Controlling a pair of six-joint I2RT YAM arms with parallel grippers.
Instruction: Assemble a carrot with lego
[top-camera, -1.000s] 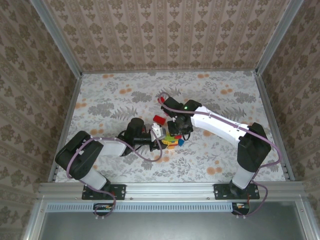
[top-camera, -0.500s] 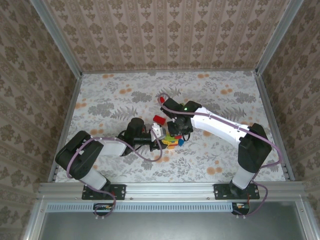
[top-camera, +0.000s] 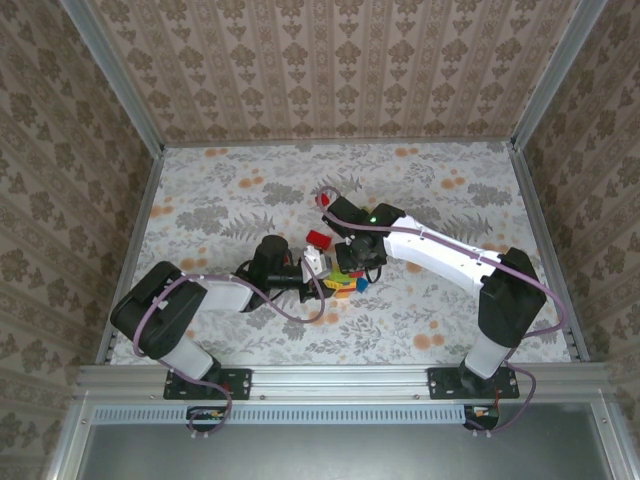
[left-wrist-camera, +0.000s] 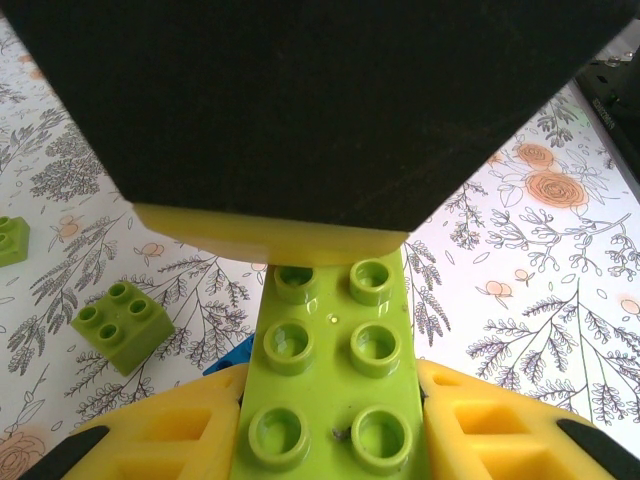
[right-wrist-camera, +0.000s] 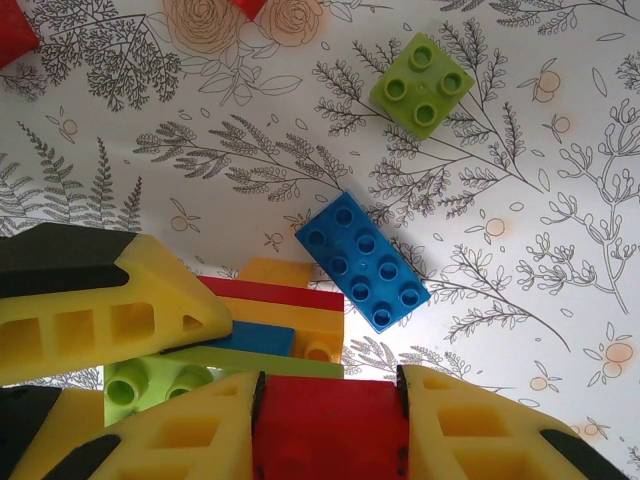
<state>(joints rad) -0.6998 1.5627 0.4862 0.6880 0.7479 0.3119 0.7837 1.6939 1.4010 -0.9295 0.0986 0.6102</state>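
- The left gripper (left-wrist-camera: 330, 385) is clamped on a long green brick (left-wrist-camera: 335, 340), whose studs face the camera between the yellow fingers (left-wrist-camera: 150, 440).
- The right gripper (right-wrist-camera: 330, 405) is clamped on a red brick (right-wrist-camera: 330, 440), just beside the green one.
- I cannot tell whether the two bricks are joined.
- Both grippers meet near the middle of the table (top-camera: 220, 200).
- A blue brick (right-wrist-camera: 362, 262) lies loose just past the right fingertips, and a small green brick (right-wrist-camera: 423, 85) lies farther on.
- A black body (left-wrist-camera: 330, 90) hides the far end of the long green brick.
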